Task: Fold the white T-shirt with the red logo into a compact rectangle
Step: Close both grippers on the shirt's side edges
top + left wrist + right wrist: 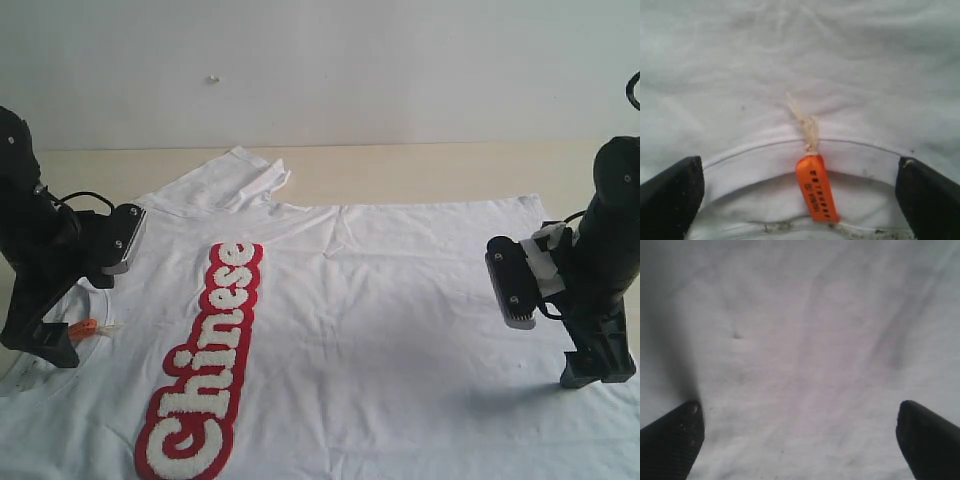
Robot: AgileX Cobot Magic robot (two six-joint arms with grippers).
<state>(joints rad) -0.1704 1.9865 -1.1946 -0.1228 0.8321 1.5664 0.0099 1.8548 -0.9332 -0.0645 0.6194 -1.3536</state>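
Lying flat, the shirt (400, 320) was stretched, collar (750, 156) at the left gripper (800, 200), toward the right gripper (800, 440), both parted wide; "Chinese" was read on the logo (205, 365).

light: bright, even | shadows: faint, soft | exterior: hazy | wrist views: blurred, right possibly shaded on one side

The left arm (30, 230) stands at the left edge of the frame, bent downward. The left gripper (45, 345) sits low at lower left, jaws spread wide, with its black fingertips (670, 200) far apart. At the right edge the right arm (612, 230) also points down, and the right gripper (598, 365) is equally wide, holding nothing.
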